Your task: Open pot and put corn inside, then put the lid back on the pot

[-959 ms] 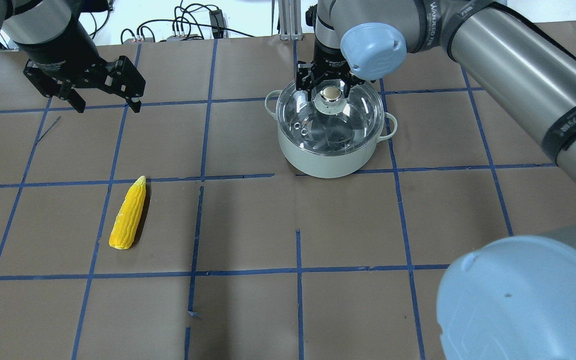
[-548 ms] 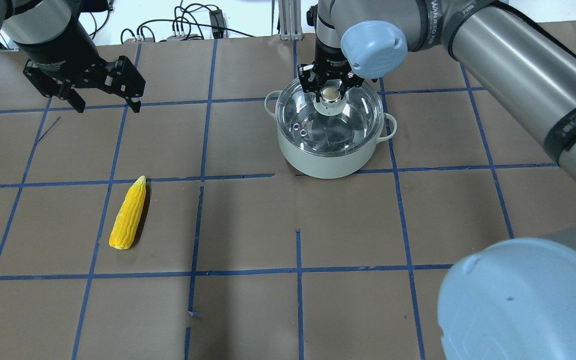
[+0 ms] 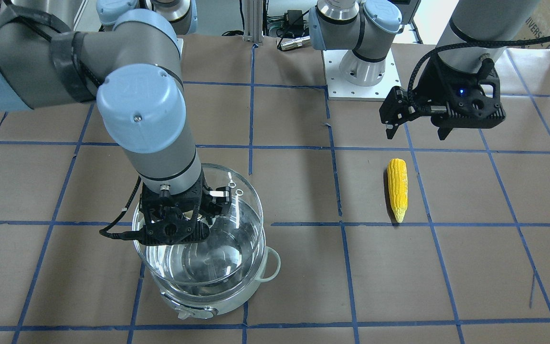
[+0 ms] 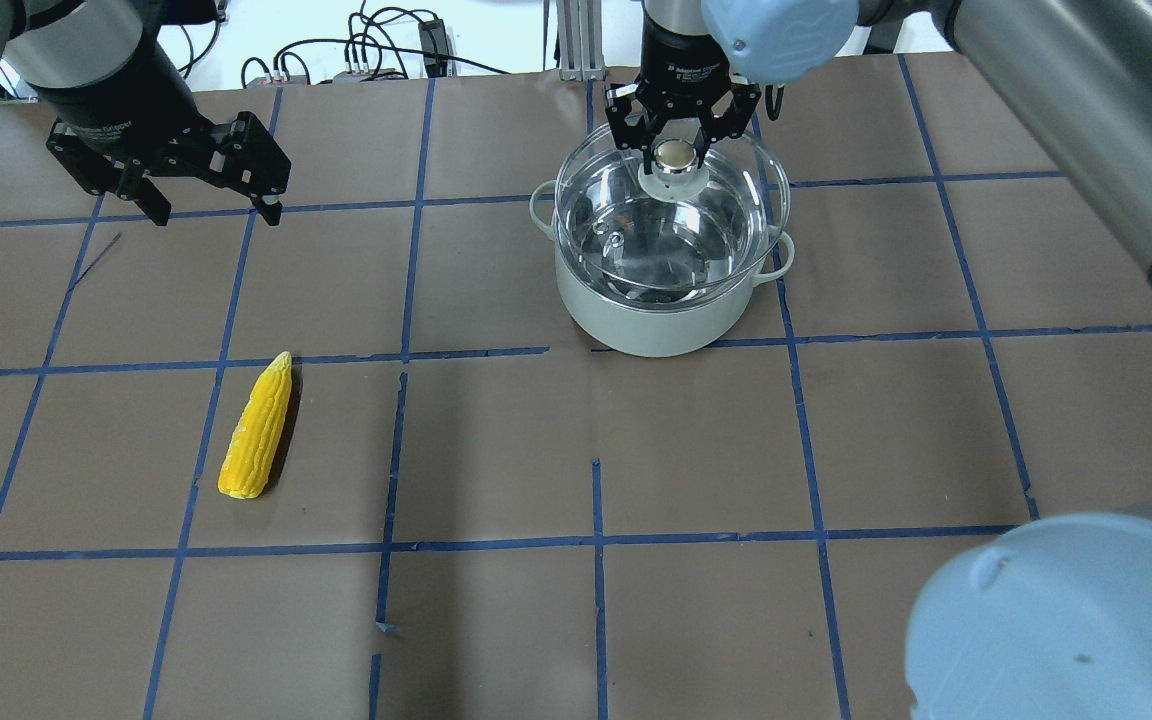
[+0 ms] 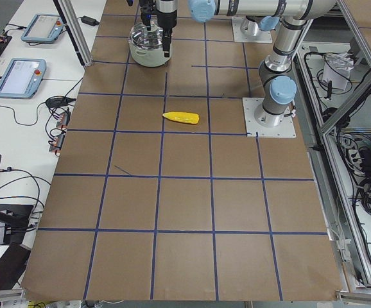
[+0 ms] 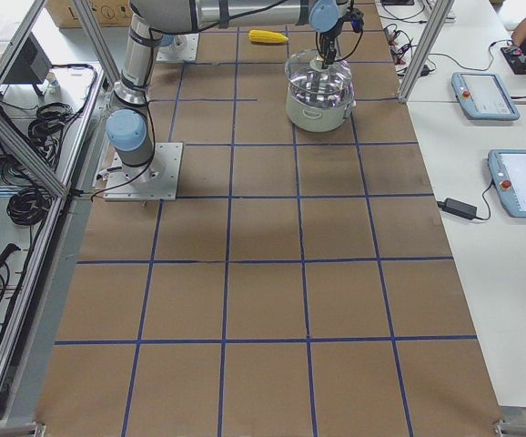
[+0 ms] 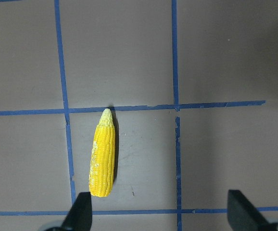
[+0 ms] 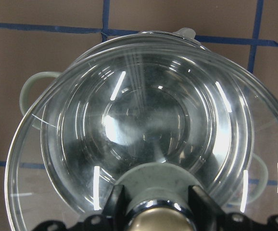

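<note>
The pot (image 4: 651,315) stands at the table's far middle, at the lower left in the front view (image 3: 208,301). My right gripper (image 4: 675,152) is shut on the beige knob of the clear glass lid (image 4: 746,185) and holds the lid a little above the pot, shifted towards the far side. In the right wrist view the lid (image 8: 33,183) hangs over the pot's handle (image 8: 33,89). The yellow corn (image 4: 256,428) lies on the table at the left, also in the left wrist view (image 7: 103,154). My left gripper (image 4: 216,213) is open and empty, in the air well beyond the corn.
The table is covered in brown paper with a grid of blue tape (image 4: 596,540). Cables (image 4: 386,50) lie past the far edge. My right arm's elbow (image 4: 1066,620) fills the near right corner of the overhead view.
My right gripper has risen with the lid, which has come off the pot's rim and moved towards the far side. The left gripper and the corn have not moved.
</note>
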